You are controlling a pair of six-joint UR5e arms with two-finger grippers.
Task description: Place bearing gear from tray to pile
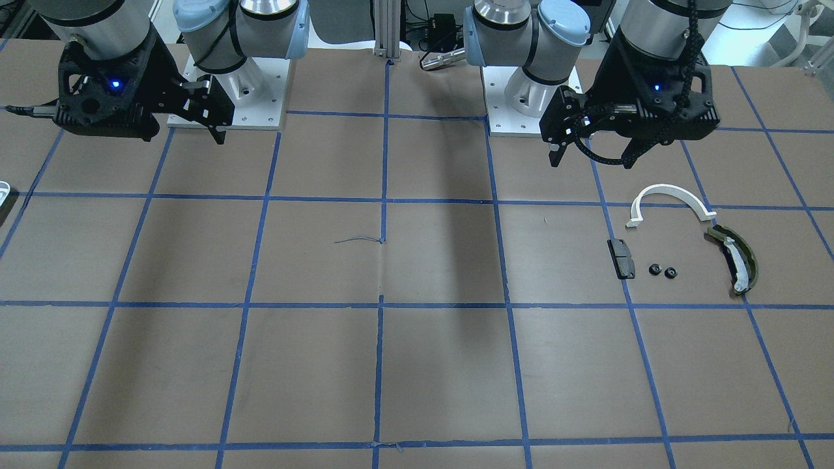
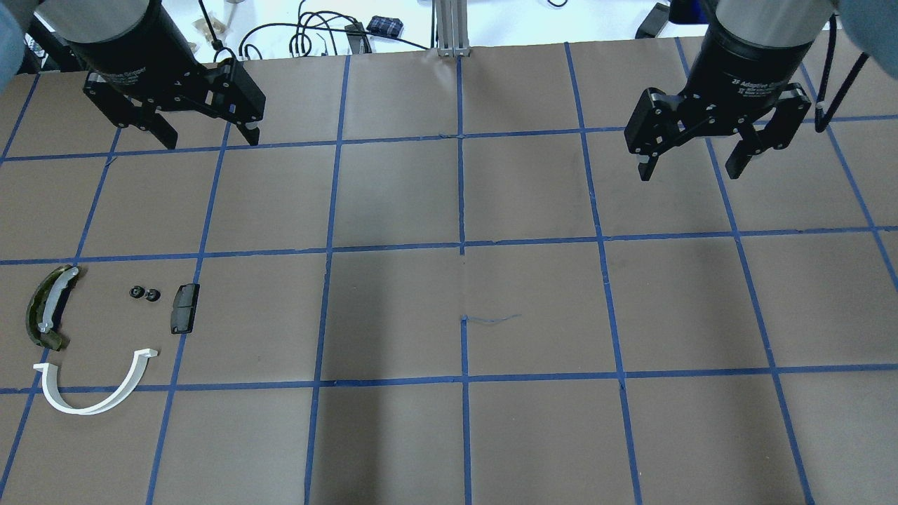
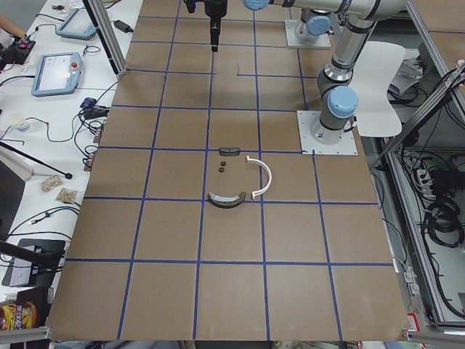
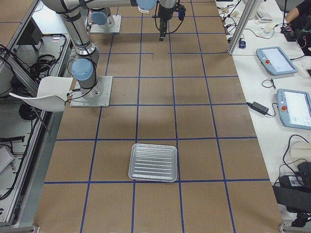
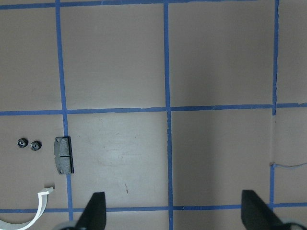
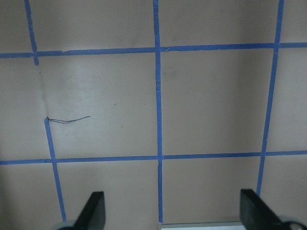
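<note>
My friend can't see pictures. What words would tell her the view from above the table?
The left gripper and right gripper, both open and empty, hang over a brown table gridded with blue tape. Near the view's left edge lie a white half-ring, an olive-green curved piece, two small black gears and a dark grey block.

Brown-covered table (image 2: 533, 435), gridded with blue tape lines (image 2: 461, 210), fills the lab under even light; a white chair (image 4: 46, 92) stands alongside; teach pendants (image 4: 295, 108) lie on a white side bench (image 4: 250, 75); cables (image 3: 438, 211) coil on the floor.
</note>
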